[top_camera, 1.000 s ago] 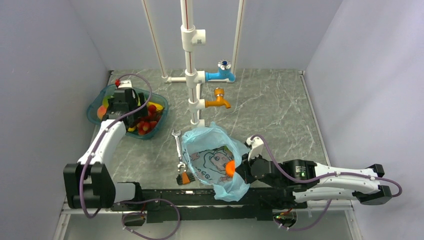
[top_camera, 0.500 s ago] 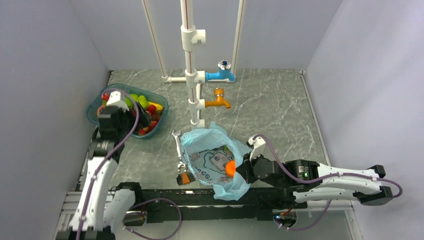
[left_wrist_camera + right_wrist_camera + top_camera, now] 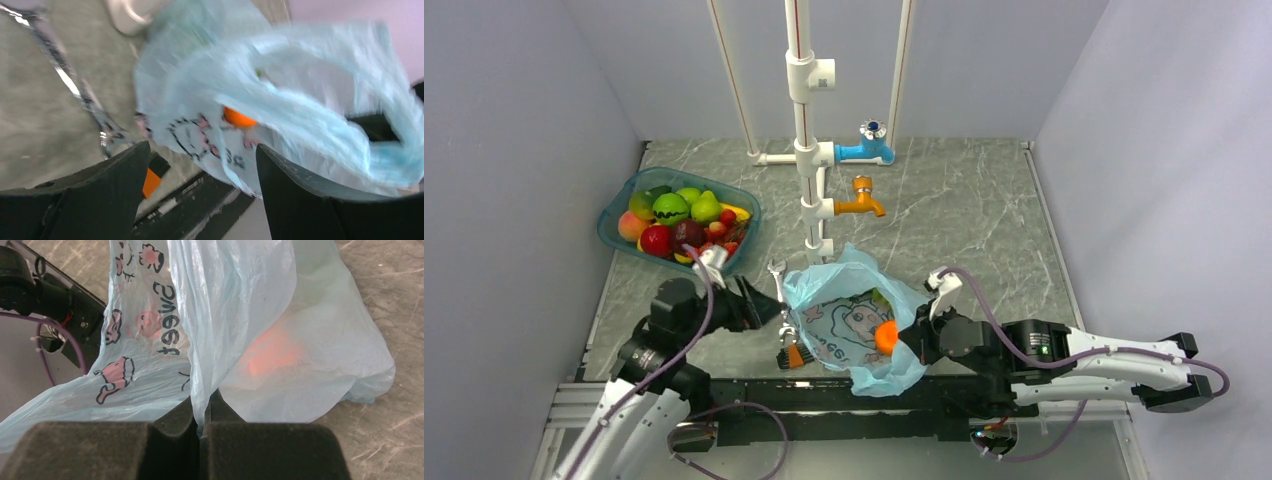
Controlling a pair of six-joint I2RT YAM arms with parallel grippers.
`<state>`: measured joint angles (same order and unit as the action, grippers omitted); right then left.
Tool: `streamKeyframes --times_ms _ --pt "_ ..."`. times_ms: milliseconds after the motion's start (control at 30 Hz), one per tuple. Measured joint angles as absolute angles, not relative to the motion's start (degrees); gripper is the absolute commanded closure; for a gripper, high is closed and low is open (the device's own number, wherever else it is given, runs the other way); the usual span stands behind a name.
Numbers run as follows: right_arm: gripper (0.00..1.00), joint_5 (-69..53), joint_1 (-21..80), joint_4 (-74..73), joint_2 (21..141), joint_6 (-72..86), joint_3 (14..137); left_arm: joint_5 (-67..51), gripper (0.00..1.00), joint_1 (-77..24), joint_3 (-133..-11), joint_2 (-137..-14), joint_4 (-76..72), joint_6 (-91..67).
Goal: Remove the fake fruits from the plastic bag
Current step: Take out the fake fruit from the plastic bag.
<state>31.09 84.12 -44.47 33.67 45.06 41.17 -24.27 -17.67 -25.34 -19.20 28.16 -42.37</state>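
The light-blue plastic bag (image 3: 844, 318) lies at the table's near middle, mouth open. An orange fruit (image 3: 885, 336) shows in its mouth, and a bit of green (image 3: 880, 297) behind it. My right gripper (image 3: 911, 346) is shut on the bag's right edge; in the right wrist view it (image 3: 201, 412) pinches a fold of the bag (image 3: 235, 300), and the orange (image 3: 272, 352) glows through the plastic. My left gripper (image 3: 764, 308) is open and empty just left of the bag. In the left wrist view, the gripper (image 3: 202, 147) faces the bag (image 3: 300, 110) and the orange (image 3: 237, 118).
A teal basket (image 3: 611, 215) holding several fruits stands at the far left. A wrench (image 3: 777, 285) and an orange-black brush (image 3: 796, 355) lie left of the bag. A white pipe stand (image 3: 806, 150) with blue (image 3: 867, 150) and orange (image 3: 861, 203) taps stands behind it.
My left arm has left the basket and swung down and right to the bag's left side, its gripper open. The basket's fruits are uncovered. The right gripper keeps its hold on the bag.
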Motion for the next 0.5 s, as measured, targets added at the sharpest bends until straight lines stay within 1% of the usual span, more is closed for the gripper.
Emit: streamKeyframes --times_ms 100,200,267,367,500 --pt "1.0 31.1 84.1 -44.1 35.6 44.7 41.2 -17.6 0.19 -33.4 -25.3 -21.7 26.9 -44.9" --pt "1.0 31.1 84.1 -43.4 37.5 44.5 41.2 -5.4 0.17 -51.9 -26.0 -25.0 26.3 -47.1" --pt "1.0 31.0 84.1 -43.2 38.2 44.5 41.2 2.4 0.16 -61.4 -27.1 -26.7 25.5 -48.1" --pt "1.0 31.0 84.1 -42.8 38.2 44.5 41.2 9.9 0.17 -69.8 -28.8 -30.7 20.3 -48.2" --pt "1.0 31.0 84.1 -42.6 38.3 44.5 41.2 18.6 0.19 -77.9 -36.6 -43.3 16.0 -45.7"
